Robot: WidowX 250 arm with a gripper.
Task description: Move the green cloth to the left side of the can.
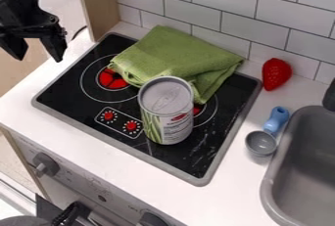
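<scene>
At the upper left of the camera view, the black gripper hangs left of the stove, open, its two fingers apart with nothing between them. The folded green cloth lies across the back of the black stove top, behind the can and partly over both burner rings. The can stands upright on the front right part of the stove top, its upper part hiding a little of the cloth's front edge.
A red strawberry lies on the white counter right of the stove. Near it are a blue-handled grey scoop and the grey sink. A tiled wall runs behind, and a wooden panel stands at the back left.
</scene>
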